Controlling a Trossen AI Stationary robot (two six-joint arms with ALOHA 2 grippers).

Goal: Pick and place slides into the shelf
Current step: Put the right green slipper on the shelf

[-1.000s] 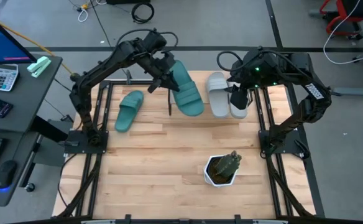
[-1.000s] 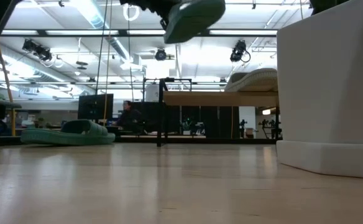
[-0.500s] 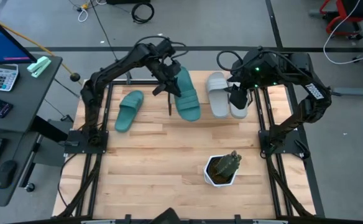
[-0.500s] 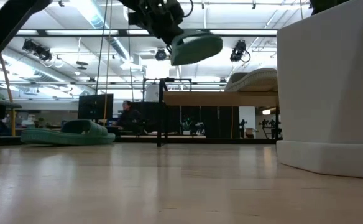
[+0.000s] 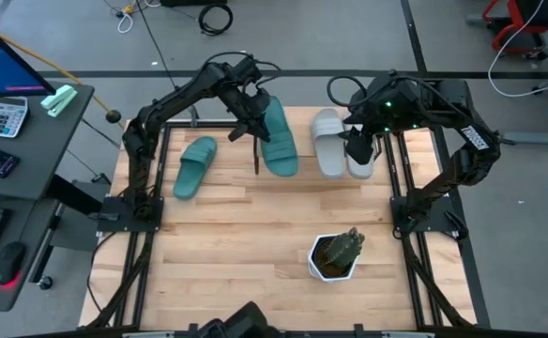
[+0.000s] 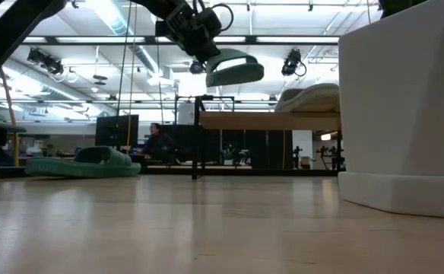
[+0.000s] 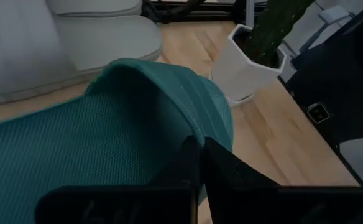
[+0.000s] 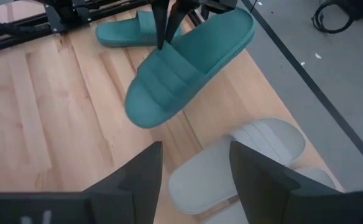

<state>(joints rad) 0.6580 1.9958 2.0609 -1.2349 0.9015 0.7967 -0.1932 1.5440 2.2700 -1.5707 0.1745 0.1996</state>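
Left jaws' grip behind teal slide [image 7: 107, 130]

The near half of the surface [image 5: 227, 253] lies bare except for the white potted plant [image 5: 335, 255] toward the right. On the shelf [image 6: 267, 120], 2 grey slides [image 5: 338, 143] fill the right end under the right hand [image 5: 360, 150]. The left hand [image 5: 248, 120] holds 1 teal slide [image 5: 279, 141] above the shelf's left part; another teal slide [image 5: 194, 167] blocks the far-left surface.

The worktop [image 5: 255, 235] is seen from above and at surface level; the lifted teal slide [image 5: 279, 139] is shared by all views.
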